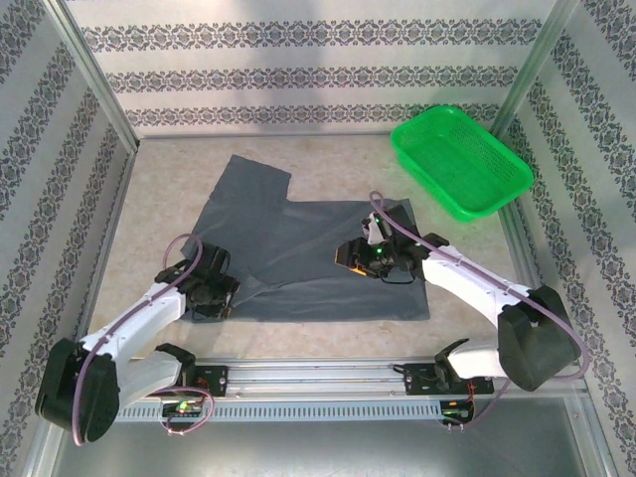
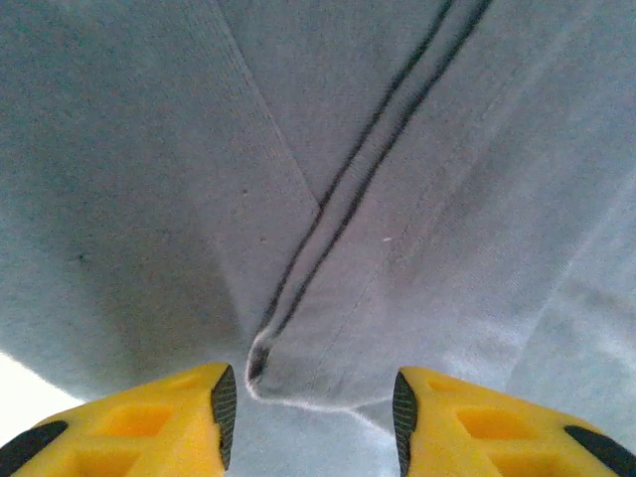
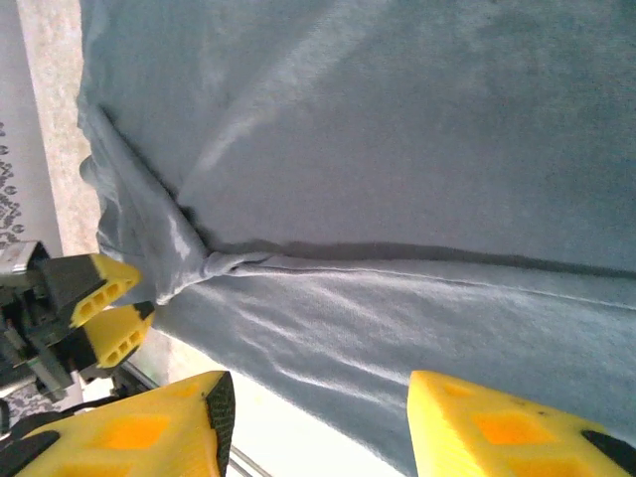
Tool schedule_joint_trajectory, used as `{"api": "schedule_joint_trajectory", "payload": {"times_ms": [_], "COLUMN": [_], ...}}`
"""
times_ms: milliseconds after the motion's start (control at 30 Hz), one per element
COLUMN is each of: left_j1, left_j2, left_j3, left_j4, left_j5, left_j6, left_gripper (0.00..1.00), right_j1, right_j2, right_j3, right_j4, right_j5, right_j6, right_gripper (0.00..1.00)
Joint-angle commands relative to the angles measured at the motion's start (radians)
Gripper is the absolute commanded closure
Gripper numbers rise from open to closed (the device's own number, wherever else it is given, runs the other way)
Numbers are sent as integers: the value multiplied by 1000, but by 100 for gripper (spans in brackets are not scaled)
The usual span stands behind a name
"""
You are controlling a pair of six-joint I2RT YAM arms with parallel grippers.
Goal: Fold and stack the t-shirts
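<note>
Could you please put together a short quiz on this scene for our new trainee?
1. True or false: the green mesh basket holds a folded t-shirt.
2. Which gripper is at the t-shirt's near-left corner? A) left gripper B) right gripper C) neither
3. Short answer: are both grippers' jaws open or shut?
Key: 1 false, the basket is empty and the t-shirt lies on the table; 2 A; 3 open, left gripper and right gripper alike.
</note>
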Motion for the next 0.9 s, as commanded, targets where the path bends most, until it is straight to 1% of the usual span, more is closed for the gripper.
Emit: {"api": "schedule_joint_trajectory", "payload": {"times_ms": [0, 167, 233, 333, 367, 400, 533, 633, 733, 867], "left_j1": [-14, -30, -33, -33, -35, -35, -38, -40, -44, -58], "left_j2": [53, 89, 89, 98, 102, 107, 151, 203, 282, 414], "left_j3": [11, 28, 29, 52, 69, 91, 158, 212, 298, 425], "left_j4": [76, 50, 56, 43, 28, 15, -13, -9, -11, -33], "left_j5": [16, 10, 0, -22, -33, -41, -58, -66, -70, -62], "left_j6": [-49, -47, -46, -20, -6, 6, 68, 123, 208, 354], "left_gripper": [55, 60, 68, 87, 93, 96, 100, 100, 100, 100], "right_j1": [8, 3, 3, 1, 1, 0, -10, -21, -36, -53], "right_j2": [3, 7, 14, 21, 23, 26, 33, 36, 40, 47], "right_j3": [23, 33, 39, 42, 43, 42, 39, 43, 51, 56], "right_j4": [43, 32, 26, 25, 24, 22, 19, 17, 8, 5], "right_j5": [-24, -19, -14, -9, -7, -8, -9, -14, -14, -26], "right_j6": [7, 6, 7, 8, 8, 10, 11, 12, 11, 11], "right_gripper": [50, 51, 52, 53, 53, 53, 54, 56, 57, 57]}}
